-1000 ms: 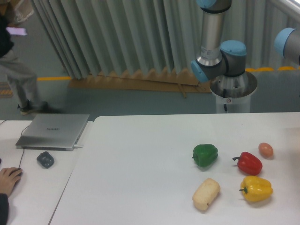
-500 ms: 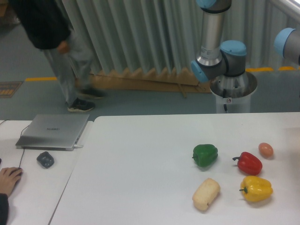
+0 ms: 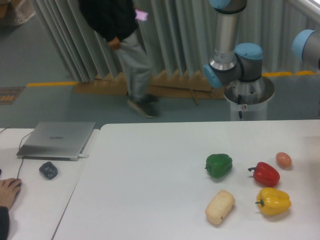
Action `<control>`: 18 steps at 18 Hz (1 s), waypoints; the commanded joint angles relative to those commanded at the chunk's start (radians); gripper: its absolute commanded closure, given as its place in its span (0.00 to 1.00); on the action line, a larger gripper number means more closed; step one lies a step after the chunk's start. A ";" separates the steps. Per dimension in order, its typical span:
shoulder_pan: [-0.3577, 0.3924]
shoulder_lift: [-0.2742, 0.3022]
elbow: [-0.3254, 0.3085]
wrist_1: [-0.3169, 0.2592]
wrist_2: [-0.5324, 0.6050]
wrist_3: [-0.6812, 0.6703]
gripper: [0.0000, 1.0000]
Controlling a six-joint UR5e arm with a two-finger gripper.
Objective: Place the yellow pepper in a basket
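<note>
- A closed grey laptop [image 3: 56, 140] lies at the far left on a side table, with a dark computer mouse [image 3: 48, 170] just in front of it and a person's hand [image 3: 8, 191] resting at the very edge of the view.
- A person in dark top and grey trousers [image 3: 126, 45] walks past behind the tables, in front of the pleated curtain; this has no bearing on the task.
- On the white table [image 3: 150, 180], the produce sits in a cluster at the right: a green pepper [image 3: 219, 165], then a pale beige bread-like lump [image 3: 220, 206] nearer the front edge.
- Further right, the yellow pepper [image 3: 273, 201] rests on the tabletop near the front edge, just in front of the red pepper [image 3: 265, 174], apart from the bread lump; a small brownish egg-like object [image 3: 283, 160] lies behind the red pepper.
- Judged from this, the task has not begun: the yellow pepper is untouched, and no basket shows anywhere in the view, so reach, grasp, carry and release all remain.
- The UR5e arm [image 3: 232, 55] stands on its pedestal behind the table, its link rising out of the top of the picture, well apart from the pepper.
- The gripper is out of view, so whether its fingers are spread or closed cannot be told.
</note>
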 joint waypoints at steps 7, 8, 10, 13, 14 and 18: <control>-0.008 0.002 0.000 0.003 -0.014 -0.069 0.00; -0.014 0.002 0.000 0.003 -0.023 -0.119 0.00; -0.056 0.002 0.000 0.006 -0.060 -0.266 0.00; -0.152 -0.014 0.000 0.041 -0.046 -0.333 0.00; -0.164 -0.020 0.000 0.041 -0.035 -0.324 0.00; -0.279 -0.081 0.009 0.043 0.124 -0.302 0.00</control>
